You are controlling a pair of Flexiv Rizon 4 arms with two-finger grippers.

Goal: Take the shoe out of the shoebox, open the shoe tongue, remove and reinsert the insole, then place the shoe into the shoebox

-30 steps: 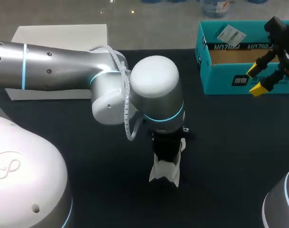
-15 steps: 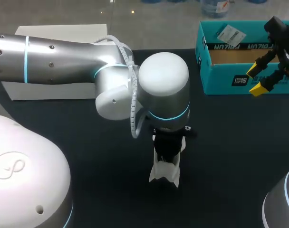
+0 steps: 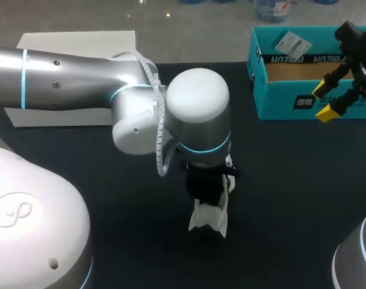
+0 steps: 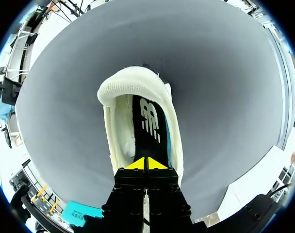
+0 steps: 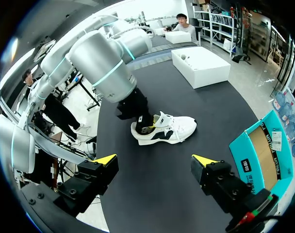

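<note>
A white shoe (image 3: 208, 220) (image 4: 119, 128) (image 5: 166, 130) lies on the dark table (image 3: 279, 180), mostly hidden under my left arm (image 3: 195, 114) in the head view. Its black insole (image 4: 150, 130) lies inside. My left gripper (image 4: 146, 164) is shut, its yellow tips pressed together at the heel end of the insole, inside the shoe's opening. I cannot tell whether they pinch the insole. My right gripper (image 3: 326, 100) (image 5: 155, 160) hangs open and empty by the front wall of the teal shoebox (image 3: 291, 90) (image 5: 259, 145), far from the shoe.
A white box (image 3: 74, 45) (image 5: 201, 65) stands at the table's far left. The shoebox is open, its brown inside showing. Bare table lies between the shoe and the shoebox.
My left arm's wrist swung a little right, then back left and slightly nearer. The shoe has stayed in place. The right arm has not moved.
</note>
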